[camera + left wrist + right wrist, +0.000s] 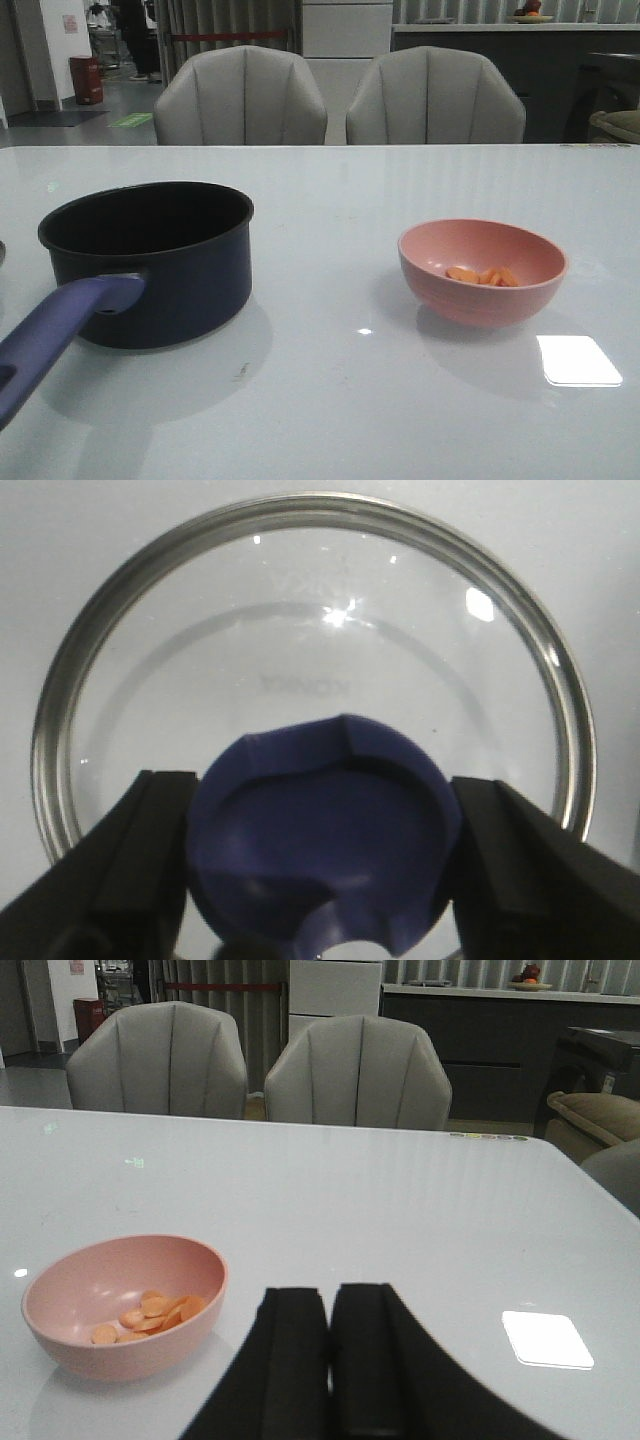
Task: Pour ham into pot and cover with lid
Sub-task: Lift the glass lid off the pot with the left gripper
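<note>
The dark navy pot (pixel 170 290) stands at the left of the table, its purple-blue handle (pixel 50 340) pointing toward me. The ham (pixel 482 275), a few orange slices, lies in the pink bowl (pixel 480 305) at the right. In the left wrist view the glass lid (pixel 300 630) is held a little above the table. My left gripper (pixel 325 870) has a finger pressed on each side of the lid's blue knob (pixel 320 810). My right gripper (pixel 330 1360) is shut and empty above the table, beside the bowl (pixel 80 1350) and ham (pixel 150 1315). Neither arm shows in the front view.
Two grey chairs (pixel 240 95) stand behind the table's far edge. A bright light reflection (pixel 578 360) lies on the white tabletop near the bowl. A counter and a room lie beyond.
</note>
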Controlling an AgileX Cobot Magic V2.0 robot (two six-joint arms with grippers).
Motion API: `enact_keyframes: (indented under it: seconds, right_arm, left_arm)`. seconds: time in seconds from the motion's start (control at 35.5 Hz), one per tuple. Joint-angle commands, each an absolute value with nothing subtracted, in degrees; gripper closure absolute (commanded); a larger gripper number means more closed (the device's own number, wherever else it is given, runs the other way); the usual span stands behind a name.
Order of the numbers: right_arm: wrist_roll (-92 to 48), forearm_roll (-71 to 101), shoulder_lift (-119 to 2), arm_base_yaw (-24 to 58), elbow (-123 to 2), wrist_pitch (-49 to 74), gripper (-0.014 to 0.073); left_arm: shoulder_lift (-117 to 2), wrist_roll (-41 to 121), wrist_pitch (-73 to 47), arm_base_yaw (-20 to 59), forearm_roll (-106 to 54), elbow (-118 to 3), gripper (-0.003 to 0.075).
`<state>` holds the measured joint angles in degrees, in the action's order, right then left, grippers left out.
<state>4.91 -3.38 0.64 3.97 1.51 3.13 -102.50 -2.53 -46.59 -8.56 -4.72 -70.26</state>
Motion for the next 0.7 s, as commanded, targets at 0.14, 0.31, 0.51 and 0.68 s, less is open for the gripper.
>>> enact_keyframes:
  seconds: [0.14,0.31,0.51,0.68]
  right_arm:
    - [4.54,-3.89,1.74,3.72,1.27,-1.52,0.0434]
    - [4.54,-3.89,1.75,3.72,1.27,-1.52,0.0434]
    - [4.54,-3.89,1.75,3.72,1.27,-1.46,0.0434]
    - [4.54,-3.89,1.75,3.72,1.27,-1.46,0.0434]
  left_arm:
    - [-102.85,0.0,-41.75,-8.2,-5.53,-71.73,0.0297]
    - [-103.89,0.84,-41.75,-7.04,-5.18,-71.73,0.0194]
    - [-103.94,0.84,-45.0,-4.97,-2.2,-73.39,0.0127]
    - [-102.23,0.84,-49.85,-4.15,-0.81,-75.78,0.0115]
